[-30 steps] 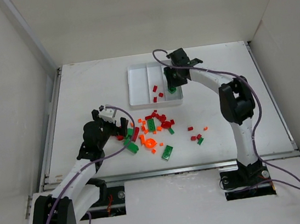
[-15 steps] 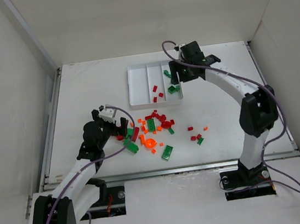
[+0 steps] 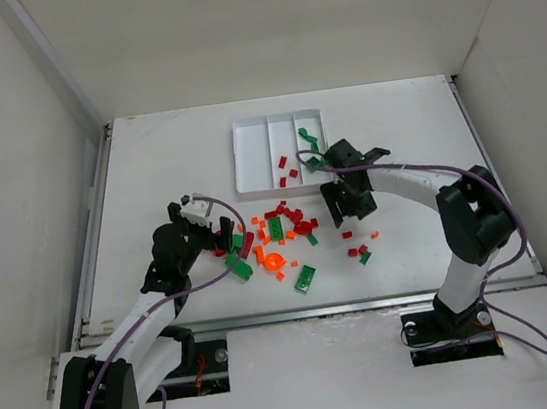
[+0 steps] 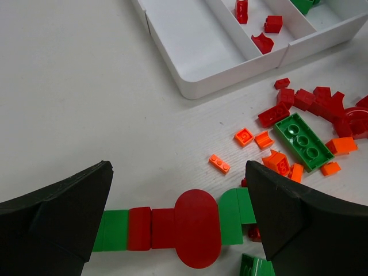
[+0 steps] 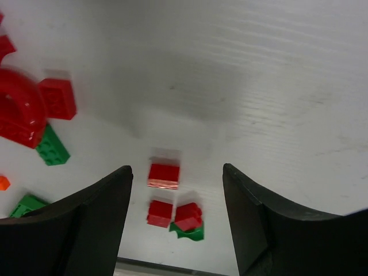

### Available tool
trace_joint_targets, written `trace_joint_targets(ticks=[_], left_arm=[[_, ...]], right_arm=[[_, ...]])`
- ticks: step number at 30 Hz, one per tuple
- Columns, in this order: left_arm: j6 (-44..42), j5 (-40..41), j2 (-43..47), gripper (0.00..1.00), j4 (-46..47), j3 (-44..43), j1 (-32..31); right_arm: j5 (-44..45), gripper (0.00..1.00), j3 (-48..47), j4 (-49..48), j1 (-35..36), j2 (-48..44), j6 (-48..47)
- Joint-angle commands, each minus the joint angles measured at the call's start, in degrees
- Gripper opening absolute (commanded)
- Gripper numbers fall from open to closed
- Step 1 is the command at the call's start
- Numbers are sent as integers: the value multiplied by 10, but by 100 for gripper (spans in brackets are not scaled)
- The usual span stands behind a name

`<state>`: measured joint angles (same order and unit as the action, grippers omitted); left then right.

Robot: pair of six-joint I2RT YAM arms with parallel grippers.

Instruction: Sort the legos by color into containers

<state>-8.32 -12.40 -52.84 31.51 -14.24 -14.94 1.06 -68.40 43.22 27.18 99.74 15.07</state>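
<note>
**Left wrist view: the left end effector (image 4: 178, 187), spread wide, above loose legos (image 4: 277, 163) on the desk (image 4: 75, 98).**
Its two dark fingers (image 4: 54, 213) stand far apart and grip nothing. Between them lies a row of green and red bricks (image 4: 155, 228) with a rounded red piece (image 4: 196, 227). Farther off lie small orange pieces (image 4: 244, 137), a long green brick (image 4: 300, 140) and a red cluster (image 4: 310, 102). The white tray (image 4: 190, 89) holds red bricks (image 4: 265, 41) in its middle compartment.
</note>
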Motion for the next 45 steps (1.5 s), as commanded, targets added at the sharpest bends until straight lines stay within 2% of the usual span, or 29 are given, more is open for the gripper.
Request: trace_joint_targets(ticks=[1, 6, 12, 14, 17, 18, 21, 22, 24, 29, 34, 37, 39, 42, 43, 45], left_arm=[[7, -4, 2, 100, 33, 8, -2], [7, -4, 2, 100, 33, 8, -2], [7, 1, 2, 100, 33, 8, -2], [7, 1, 2, 100, 33, 8, -2], [7, 1, 2, 100, 33, 8, -2], [7, 1, 2, 100, 33, 8, -2], [7, 1, 2, 100, 33, 8, -2], [7, 1, 2, 100, 33, 8, -2], [7, 1, 2, 100, 33, 8, -2], [7, 1, 2, 100, 33, 8, -2], [7, 1, 2, 100, 33, 8, -2], [1, 1, 7, 100, 33, 8, -2], [-4, 1, 7, 100, 33, 8, -2], [-9, 1, 12, 100, 33, 8, -2], [-9, 1, 19, 100, 33, 8, -2], [-9, 1, 19, 100, 33, 8, -2]], right_arm=[[10, 69, -13, -20, 42, 14, 15], [24, 64, -7, -8, 55, 49, 36], [24, 61, 16, -8, 55, 43, 54], [24, 57, 21, -14, 55, 43, 59], [11, 41, 21, -27, 55, 43, 59], [11, 30, 21, -27, 55, 43, 59], [11, 15, 16, -27, 55, 43, 59], [11, 7, 9, -20, 55, 43, 59], [17, 1, -5, -13, 55, 37, 53], [22, 0, -69, -15, 55, 6, 33], [35, 0, -166, -140, 55, 4, 25], [63, 1, -210, -202, 55, 56, 20], [70, 3, -286, -202, 55, 126, 7], [97, 4, -410, -149, 50, 221, 7], [105, 10, -433, -141, 50, 240, 7], [112, 16, -479, -129, 44, 282, 1]])
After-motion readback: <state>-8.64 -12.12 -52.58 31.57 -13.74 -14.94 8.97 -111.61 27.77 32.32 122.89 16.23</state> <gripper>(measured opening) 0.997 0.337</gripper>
